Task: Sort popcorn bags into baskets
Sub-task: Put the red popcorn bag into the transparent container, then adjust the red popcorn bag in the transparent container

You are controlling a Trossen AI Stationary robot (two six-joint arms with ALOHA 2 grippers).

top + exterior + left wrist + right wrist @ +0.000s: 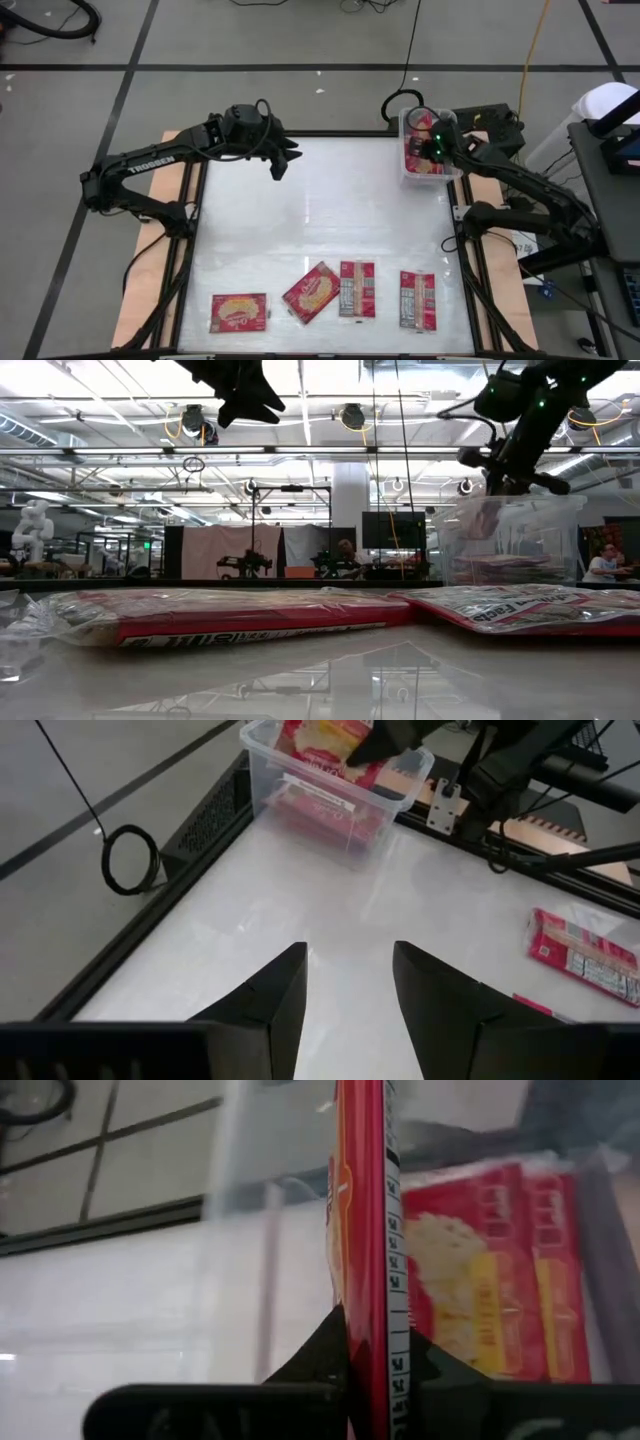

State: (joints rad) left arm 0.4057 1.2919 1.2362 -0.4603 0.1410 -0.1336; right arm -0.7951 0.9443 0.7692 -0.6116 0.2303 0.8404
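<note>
The clear basket (404, 150) stands at the table's far right corner with red popcorn bags (490, 1270) lying flat in it. My right gripper (432, 150) hangs over the basket, shut on one popcorn bag (365, 1200), which its wrist view shows edge-on. Several more popcorn bags lie flat along the near edge (240, 312) (312, 292) (357, 288) (418, 298). My left gripper (280, 168) hovers open above the far left of the table, with nothing between its fingers (275, 1000). My right gripper pinches the popcorn bag's two flat faces between its two fingers (320, 1350), at the bag's upper end (368, 1320). It comes slanting down from above. The bag stands on edge and hangs down into the basket's opening (335, 735). Whether it touches the bags below, I cannot tell.
The white tabletop (330, 220) is bare between the basket and the bags at the near edge. A black frame (190, 250) runs round the table. A cable coil (130, 860) lies on the floor beyond the far edge.
</note>
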